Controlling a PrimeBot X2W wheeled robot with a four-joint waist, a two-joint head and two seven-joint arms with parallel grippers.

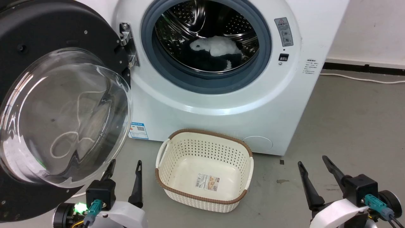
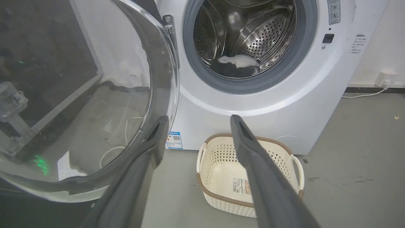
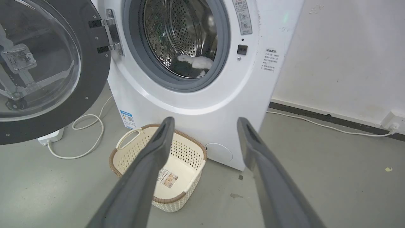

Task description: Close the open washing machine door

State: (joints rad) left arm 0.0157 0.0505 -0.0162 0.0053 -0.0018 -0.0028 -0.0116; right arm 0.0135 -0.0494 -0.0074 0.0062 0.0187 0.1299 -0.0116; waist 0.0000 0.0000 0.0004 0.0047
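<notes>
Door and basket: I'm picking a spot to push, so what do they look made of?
Door: clear glossy bowl, probably glass, since the floor cable shows through it; matte black rim, likely plastic. Basket: cream perforated walls, moulded plastic by the look, with a brown woven-look rim.

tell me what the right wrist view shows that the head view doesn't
Right wrist view adds: a wall socket at the far right, a white power block on the floor by the washing machine door, and a yellow scrap. Head view adds: the left end effector, open, near the door's lower rim. Both share: the washing machine with its door swung open, laundry in the drum, the empty cream basket, and the open right end effector.
</notes>
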